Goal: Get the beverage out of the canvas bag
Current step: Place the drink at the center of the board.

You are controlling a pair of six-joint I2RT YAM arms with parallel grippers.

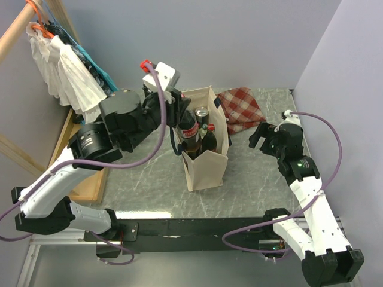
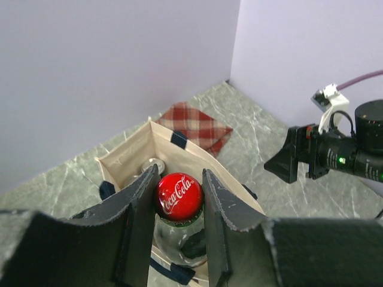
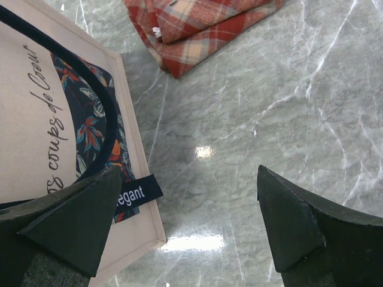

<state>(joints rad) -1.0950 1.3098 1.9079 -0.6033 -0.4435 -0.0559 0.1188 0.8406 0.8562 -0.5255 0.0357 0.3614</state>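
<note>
Left gripper point(image 2: 179, 174): jaws drawn in and clamped on the red cap of the cola bottle point(image 2: 179, 200), one pad point(image 2: 142, 206) on each side. No gap visible between pad and cap.

Governing relation: bottle directly in front of the wrist, long axis upright, neck crosswise to the fingers. Approach from the side, grip at the very top. Judged requirement for the coming move: a straight vertical lift, with no sideways travel until well clear of the rim.

Location of the bottle: inside the canvas bag point(image 1: 206, 170), upright, in the half nearer the left arm, seen through the open top. Lower body hidden by the cream wall.

Appearance of the bottle: clear body, dark contents, red label band, red cap with white script. Material not determinable.

Close neighbours in the same bag: a silver-topped can point(image 1: 201, 112) and a darker bottle point(image 1: 209, 134), both hard alongside. Possible fault, as a judgement only: rubbing against these, or a snag on the navy loop handle point(image 3: 112, 119), with the light bag dragged upward.

Right gripper point(image 3: 188, 173): jaws wide apart, holding nothing, low over the table point(image 1: 143, 179) beside the printed broad side of the bag. Well apart from the bottle; available to steady the bag if required.

Nearer arm: left, already on the bottle.

Red checked cloth point(image 1: 242, 107): folded flat just beyond the far corner of the bag. Not involved.
</note>
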